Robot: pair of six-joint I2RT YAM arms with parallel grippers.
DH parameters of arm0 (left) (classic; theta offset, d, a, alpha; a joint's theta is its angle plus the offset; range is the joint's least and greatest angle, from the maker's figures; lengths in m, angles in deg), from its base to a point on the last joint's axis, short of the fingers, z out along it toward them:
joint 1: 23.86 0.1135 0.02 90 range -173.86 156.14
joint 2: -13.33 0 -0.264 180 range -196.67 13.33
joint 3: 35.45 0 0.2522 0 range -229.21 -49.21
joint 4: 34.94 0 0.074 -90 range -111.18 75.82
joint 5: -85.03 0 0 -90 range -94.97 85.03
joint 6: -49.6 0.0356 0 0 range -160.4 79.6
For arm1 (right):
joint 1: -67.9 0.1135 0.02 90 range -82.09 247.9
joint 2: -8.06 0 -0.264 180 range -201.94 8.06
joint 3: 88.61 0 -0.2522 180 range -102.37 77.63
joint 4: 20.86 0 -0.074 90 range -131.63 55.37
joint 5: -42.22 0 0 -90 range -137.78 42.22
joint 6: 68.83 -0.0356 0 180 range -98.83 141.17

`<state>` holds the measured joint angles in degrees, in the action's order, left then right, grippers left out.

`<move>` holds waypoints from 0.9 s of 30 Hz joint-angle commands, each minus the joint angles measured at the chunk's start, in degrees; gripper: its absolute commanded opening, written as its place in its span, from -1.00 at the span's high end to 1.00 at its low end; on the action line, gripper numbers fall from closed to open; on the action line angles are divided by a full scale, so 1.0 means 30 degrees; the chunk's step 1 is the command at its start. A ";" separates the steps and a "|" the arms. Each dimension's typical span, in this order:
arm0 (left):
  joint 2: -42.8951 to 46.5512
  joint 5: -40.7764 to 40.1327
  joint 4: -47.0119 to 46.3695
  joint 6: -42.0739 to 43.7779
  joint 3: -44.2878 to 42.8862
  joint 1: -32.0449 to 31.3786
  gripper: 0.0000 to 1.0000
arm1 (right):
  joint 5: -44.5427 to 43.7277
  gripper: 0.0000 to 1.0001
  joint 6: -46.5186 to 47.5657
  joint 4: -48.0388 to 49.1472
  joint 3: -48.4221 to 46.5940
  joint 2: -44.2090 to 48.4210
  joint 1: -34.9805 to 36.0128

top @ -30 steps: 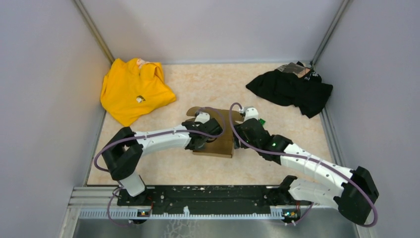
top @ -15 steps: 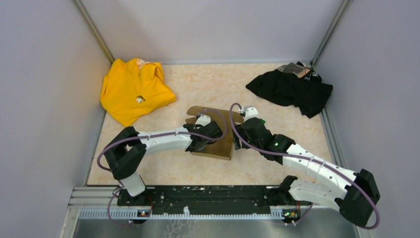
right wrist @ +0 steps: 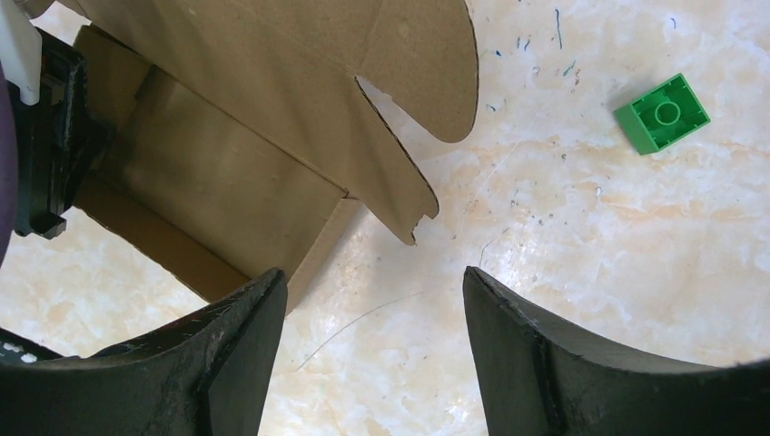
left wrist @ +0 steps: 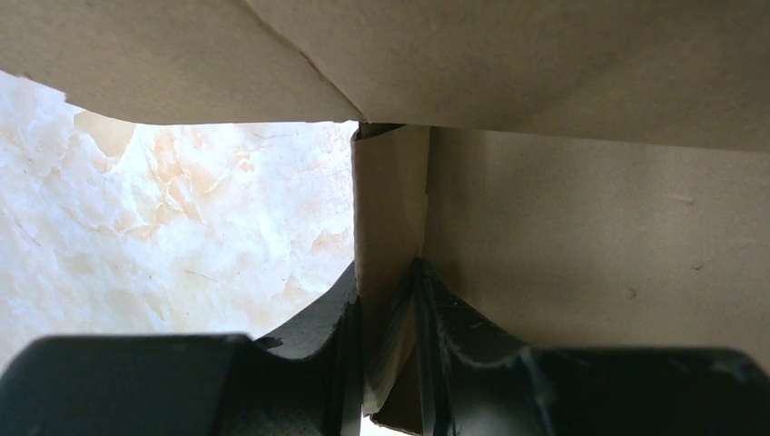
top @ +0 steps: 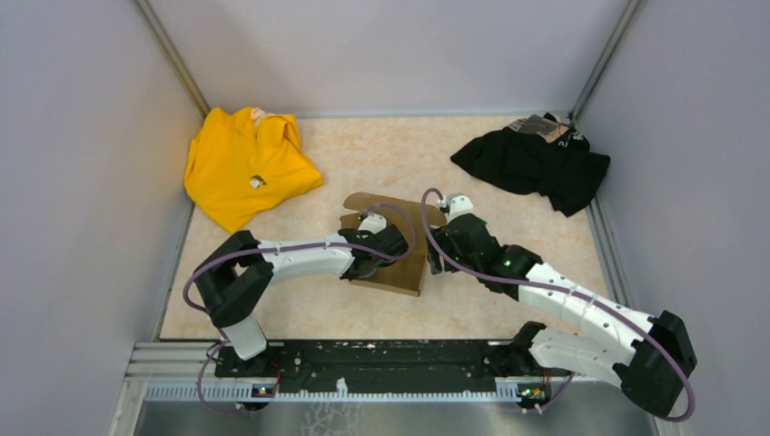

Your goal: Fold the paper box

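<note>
The paper box [top: 406,256] is a brown cardboard sheet, partly folded, lying mid-table between both arms. In the left wrist view its panels [left wrist: 590,227] fill the top and right, and a doubled narrow flap runs down between the fingers. My left gripper [left wrist: 386,265] is closed to a narrow gap on that flap, both fingers against it; from above it sits at the box's left edge [top: 368,263]. My right gripper [right wrist: 372,272] is open over bare table, just right of the box's near corner [right wrist: 227,145], touching nothing. A rounded flap hangs beyond its fingertips.
A small green brick [right wrist: 663,112] lies on the table right of the box. A yellow garment [top: 245,163] is heaped at the back left and a black garment [top: 536,163] at the back right. Grey walls enclose the table on three sides.
The left arm has drawn slightly toward the near left, and the box has shifted and turned a little with it. The right gripper has stayed almost where it was.
</note>
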<state>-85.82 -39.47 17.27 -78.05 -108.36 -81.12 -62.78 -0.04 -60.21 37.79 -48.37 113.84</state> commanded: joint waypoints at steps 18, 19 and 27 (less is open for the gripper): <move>0.1169 -0.1361 -0.0263 -0.0504 -0.0467 -0.0105 0.17 | 0.1418 -0.40 0.1386 0.0039 -0.0347 0.0422 -0.0427; 0.1095 -0.1427 -0.0190 -0.0490 -0.0555 -0.0105 0.17 | 0.1448 -0.40 0.1413 0.0018 -0.0323 0.0462 -0.0428; 0.0123 -0.1566 -0.0212 -0.0740 -0.0917 -0.0104 0.22 | 0.1695 -0.40 0.1475 -0.0029 -0.0228 0.0731 -0.0462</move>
<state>-83.85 -42.86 17.01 -79.14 -109.30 -81.16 -58.39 3.61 -61.08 37.79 -48.10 112.98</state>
